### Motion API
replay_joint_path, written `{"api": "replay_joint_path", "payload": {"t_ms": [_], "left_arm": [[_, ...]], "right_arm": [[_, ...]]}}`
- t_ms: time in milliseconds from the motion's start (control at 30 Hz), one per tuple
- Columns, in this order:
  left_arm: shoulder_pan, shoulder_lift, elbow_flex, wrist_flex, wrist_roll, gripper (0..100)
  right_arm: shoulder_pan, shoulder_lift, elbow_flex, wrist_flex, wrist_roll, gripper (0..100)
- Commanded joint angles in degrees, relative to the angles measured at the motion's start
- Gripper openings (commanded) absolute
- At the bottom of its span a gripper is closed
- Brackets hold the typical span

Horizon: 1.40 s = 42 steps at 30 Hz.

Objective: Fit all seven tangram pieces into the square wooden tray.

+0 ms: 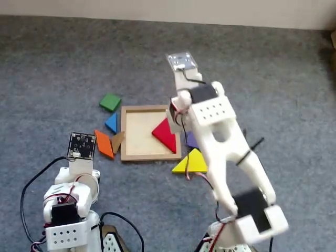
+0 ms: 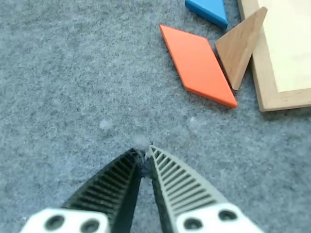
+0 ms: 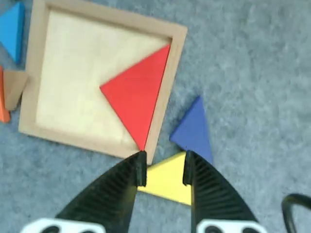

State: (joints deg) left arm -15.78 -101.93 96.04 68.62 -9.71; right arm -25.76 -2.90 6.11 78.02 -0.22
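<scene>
Left gripper [image 2: 147, 153]: closed on nothing, over carpet [image 2: 73, 73].
Right gripper [image 3: 163, 170]: jaws narrowly parted, empty, above yellow triangle [image 3: 165, 183].
Grip: probably best to widen first, then straddle two edges squarely.
Tray [image 3: 107, 20]: just beyond, red triangle [image 3: 138, 92] seated against one side.

The high camera sat up above and looked down on the whole grey carpet [image 1: 52, 68] from far off. Both arms stood at its near edge. The left wrist camera rode on the left arm [image 1: 71, 207]. It looked down past the left gripper [image 2: 147, 150], very near the carpet. The right wrist camera rode on the right arm [image 1: 226, 142]. It sat higher up and looked down past the right gripper [image 3: 163, 167]. All three cameras saw the wooden tray [image 1: 123, 134] [image 2: 286, 99] [image 3: 112, 18]. The high and left wrist cameras both saw the orange piece [image 1: 104, 144] [image 2: 199, 65]. The high and right wrist cameras both saw the red triangle [image 1: 166, 135] [image 3: 138, 92].
</scene>
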Motion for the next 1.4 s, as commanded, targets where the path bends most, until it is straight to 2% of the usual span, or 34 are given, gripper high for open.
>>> {"api": "replay_joint_path", "payload": {"t_ms": [0,133,300,500,600,767,933,1067,1133,1300,1367], "left_arm": [[-1.1,-2.51,1.1,-0.79,-0.18,1],[-1.1,-2.51,1.1,-0.79,-0.18,1],[-1.1,-2.51,1.1,-0.79,-0.35,1],[-1.1,-2.51,1.1,-0.79,-0.35,1],[-1.01,-2.51,1.1,-1.05,-0.35,1],[-1.01,-2.51,1.1,-1.14,-0.35,1],[-0.84,-2.51,1.1,-1.14,-0.35,1],[-0.84,-2.51,1.1,-1.14,-0.35,1],[-0.84,-2.51,1.1,-1.14,-0.35,1],[-0.84,-2.51,1.1,-1.14,-0.35,1],[-0.84,-2.51,1.1,-1.14,-0.35,1]], "right_arm": [[0.92,-11.65,6.99,0.04,1.49,13.0],[3.03,-19.47,13.58,0.04,7.65,13.0],[7.78,-26.95,21.32,0.04,10.55,13.0],[8.31,-29.93,29.49,0.04,13.45,13.5],[7.96,-29.67,31.69,-0.13,13.54,17.6],[4.7,-29.58,37.23,-6.99,13.27,29.3],[-0.75,-29.49,41.45,-13.85,13.19,29.3],[-2.07,-29.49,42.15,-19.47,10.99,29.2],[-2.07,-29.41,42.07,-21.58,8.88,27.2],[-3.21,-29.41,41.89,-24.66,8.79,9.5],[-4.09,-29.41,41.89,-24.66,8.79,7.0]]}}
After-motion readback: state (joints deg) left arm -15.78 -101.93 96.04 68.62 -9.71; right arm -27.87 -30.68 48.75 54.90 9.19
